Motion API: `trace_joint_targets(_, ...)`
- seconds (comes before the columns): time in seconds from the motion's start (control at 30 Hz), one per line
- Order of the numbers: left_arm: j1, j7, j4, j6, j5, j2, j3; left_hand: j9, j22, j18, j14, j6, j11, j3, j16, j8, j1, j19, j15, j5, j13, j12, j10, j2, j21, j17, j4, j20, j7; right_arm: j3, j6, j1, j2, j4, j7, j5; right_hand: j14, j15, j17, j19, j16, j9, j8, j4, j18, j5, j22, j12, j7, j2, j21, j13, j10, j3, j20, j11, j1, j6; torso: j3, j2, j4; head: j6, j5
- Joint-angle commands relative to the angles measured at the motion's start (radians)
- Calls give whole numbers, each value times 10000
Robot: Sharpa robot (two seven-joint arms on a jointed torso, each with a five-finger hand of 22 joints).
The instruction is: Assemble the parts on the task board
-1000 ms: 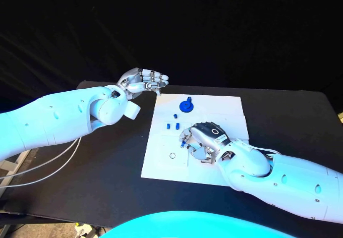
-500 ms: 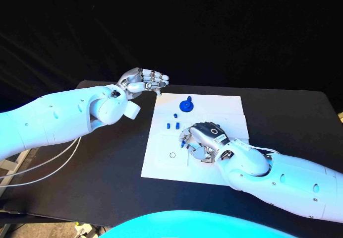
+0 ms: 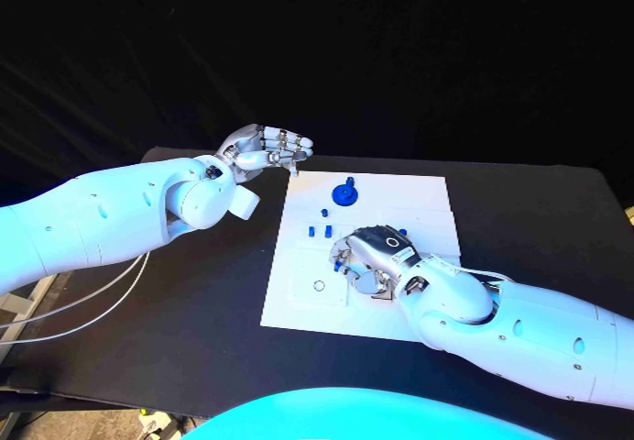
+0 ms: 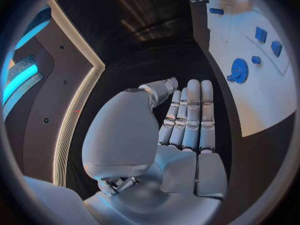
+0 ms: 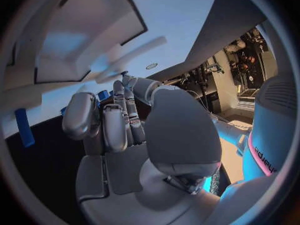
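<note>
Head view: task board (image 3: 397, 206), a white plate, lies mid-surface on the black surface (image 3: 198, 302). On it, a round blue gear-like part (image 3: 344, 194) sits near the board's far edge; two small blue parts (image 3: 319, 231) lie side by side just nearer than that, with one more small blue piece (image 3: 323, 214) between them and the gear. A thin dark ring (image 3: 319, 287) lies on the board's near left portion.

Right hand (image 3: 374, 261) rests over the middle of the board, fingers curled down and narrow. A bit of blue (image 3: 340, 264) shows at its fingertips on the side toward the ring; possibly a part pinched there, but cannot tell whether it is held or merely beneath. Right wrist view: fingers (image 5: 115, 117) bent in close together, blue piece (image 5: 103, 94) beside their tips.

Left hand (image 3: 268, 147) is raised off the board's far left corner, apart from it, fingers nearly straight, holding nothing. Left wrist view: fingers (image 4: 190, 115) lie close together, nothing in them; the gear (image 4: 238, 71) and the board (image 4: 262, 105) show beyond.
</note>
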Motion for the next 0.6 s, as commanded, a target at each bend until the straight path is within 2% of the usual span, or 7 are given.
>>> trace_joint_targets(0.03,9,0,28,36,-8,0,8,-77,-84,-103,-59,-154,10,-324,-77,155,-197,-75,-14,9,27,148,-174,112,-102,-115,67,21,61,-32,101,-33,1,0,21,-25,584,11,-28,179,35,197,213,-165,-199,279,776,125,87,419,131,278,719,427,-9,-182,-138,83,-1,-2,1,-22,4)
trace_joint_targets(0.3,10,-17,9,47,-13,-7,8,-77,-84,-103,-59,-154,10,-324,-77,155,-197,-75,-14,9,27,148,-174,112,-102,-115,67,21,61,-43,165,-36,-4,37,127,68,581,37,-48,164,34,217,186,-184,-201,273,788,31,108,374,113,267,653,369,11,-152,-262,47,0,-5,-5,-39,4)
trace_joint_targets(0.4,10,-24,0,53,-13,-7,8,-77,-84,-103,-59,-154,10,-324,-77,155,-197,-75,-14,9,27,148,-174,112,-102,-115,67,21,61,-46,160,-36,-19,33,154,136,582,83,-50,133,55,250,146,-151,-195,414,788,-121,134,246,59,239,520,136,51,-110,-509,-30,1,-9,1,-38,4)
trace_joint_targets(0.47,10,-35,-8,66,-13,-9,8,-83,-104,-102,-68,-166,13,-330,-96,159,-191,-74,-10,11,24,153,-190,126,-130,-121,64,25,64,-47,101,-35,-34,20,147,177,581,187,-39,77,90,234,9,-88,-178,549,741,-356,224,96,-99,145,106,-55,119,21,-731,-265,-1,-14,-4,-33,5)
trace_joint_targets(0.53,10,-47,-16,79,-13,-11,8,-83,-104,-102,-68,-166,13,-330,-96,159,-191,-74,-10,11,24,153,-190,126,-130,-121,64,25,64,-48,-51,-35,-51,2,130,213,556,333,-101,-77,72,185,-195,-54,-103,545,551,-368,324,-62,-599,-42,-638,-121,234,194,-848,-569,-3,-16,-11,-16,1)
trace_joint_targets(0.6,10,-54,-21,91,-13,-11,8,-84,-107,-102,-69,-168,14,-331,-99,160,-188,-73,-10,11,23,154,-194,127,-135,-122,62,26,65,-48,-206,-35,-69,0,127,236,478,402,-306,-224,-85,141,-359,-69,-26,503,366,-333,370,-169,-1062,-175,-1129,-190,311,279,-855,-797,-2,-13,-11,-9,-2)
